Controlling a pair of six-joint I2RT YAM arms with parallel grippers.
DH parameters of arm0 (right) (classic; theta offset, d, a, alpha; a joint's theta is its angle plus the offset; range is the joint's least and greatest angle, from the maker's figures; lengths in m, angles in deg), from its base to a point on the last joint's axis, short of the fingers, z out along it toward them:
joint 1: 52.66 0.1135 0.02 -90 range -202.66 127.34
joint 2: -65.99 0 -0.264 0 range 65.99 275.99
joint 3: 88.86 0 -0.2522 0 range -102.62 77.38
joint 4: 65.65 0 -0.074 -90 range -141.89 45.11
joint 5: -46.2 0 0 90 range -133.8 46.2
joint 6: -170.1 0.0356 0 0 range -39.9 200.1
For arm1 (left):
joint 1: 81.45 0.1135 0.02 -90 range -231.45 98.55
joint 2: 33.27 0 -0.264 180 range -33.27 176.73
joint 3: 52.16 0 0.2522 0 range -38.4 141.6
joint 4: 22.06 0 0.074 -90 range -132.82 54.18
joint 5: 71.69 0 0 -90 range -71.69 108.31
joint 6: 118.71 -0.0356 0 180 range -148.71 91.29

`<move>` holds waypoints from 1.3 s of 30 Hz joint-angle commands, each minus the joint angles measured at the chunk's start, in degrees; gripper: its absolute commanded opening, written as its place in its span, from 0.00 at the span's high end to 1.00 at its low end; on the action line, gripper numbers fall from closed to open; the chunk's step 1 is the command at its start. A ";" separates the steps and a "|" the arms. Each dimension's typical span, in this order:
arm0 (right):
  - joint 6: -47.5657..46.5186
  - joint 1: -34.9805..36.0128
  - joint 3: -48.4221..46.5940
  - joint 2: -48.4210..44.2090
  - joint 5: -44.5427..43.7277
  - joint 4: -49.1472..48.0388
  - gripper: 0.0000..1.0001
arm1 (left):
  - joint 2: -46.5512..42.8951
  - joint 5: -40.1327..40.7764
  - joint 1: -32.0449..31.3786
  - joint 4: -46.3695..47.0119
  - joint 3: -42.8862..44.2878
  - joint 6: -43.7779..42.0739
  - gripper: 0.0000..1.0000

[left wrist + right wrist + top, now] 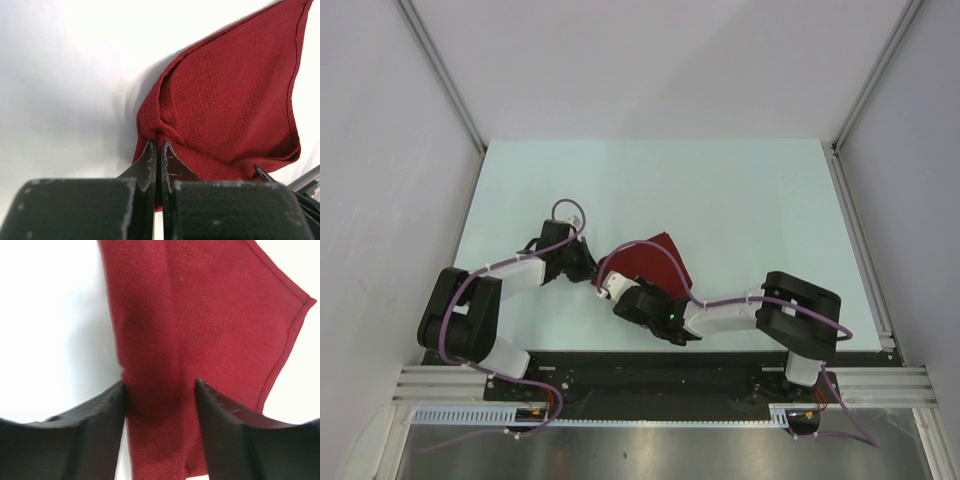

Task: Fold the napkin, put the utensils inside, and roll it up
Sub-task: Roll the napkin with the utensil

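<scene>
The dark red napkin [655,258] lies partly folded and rolled near the table's middle. My left gripper [592,268] is shut, pinching a bunched edge of the napkin [220,95] at its left end. My right gripper [616,289] is open, its fingers [107,402] standing on either side of a rolled ridge of the napkin [200,315]. No utensils show in any view; they are hidden or out of view.
The pale table [740,200] has a raised rail [860,250] along its right edge. White walls stand on both sides. The right arm's body [720,315] reaches leftward across the near part of the table. A black base strip [660,375] runs along the near edge.
</scene>
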 commanded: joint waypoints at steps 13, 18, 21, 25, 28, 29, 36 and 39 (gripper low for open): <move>8.86 -16.19 -8.71 4.30 51.10 20.78 0.89 | -5.86 4.41 3.91 -1.66 5.22 -1.78 0.34; 12.82 -19.62 -13.81 7.02 61.80 25.19 0.90 | -13.75 9.16 3.91 -1.75 1.53 -1.61 0.31; 15.29 -21.73 -16.36 9.04 67.27 25.90 0.91 | -18.32 6.97 3.91 1.93 -3.73 -1.61 0.31; 18.19 -25.68 -18.04 12.30 73.42 24.85 0.91 | -20.10 3.19 3.82 7.12 -7.69 -1.35 0.31; 19.42 -28.94 -19.27 16.07 78.87 24.14 0.91 | -18.62 0.82 3.12 9.32 -9.11 -1.08 0.32; 19.60 -29.55 -19.70 16.95 81.32 24.06 0.91 | -18.17 0.38 2.86 9.85 -9.29 -1.08 0.32; 19.86 -34.38 -22.87 23.90 88.11 24.67 0.91 | -13.52 -1.21 1.89 14.86 -9.82 -0.73 0.31; 20.21 -35.53 -23.05 25.75 90.31 24.23 0.91 | -10.44 -2.17 1.54 16.88 -9.38 -0.47 0.31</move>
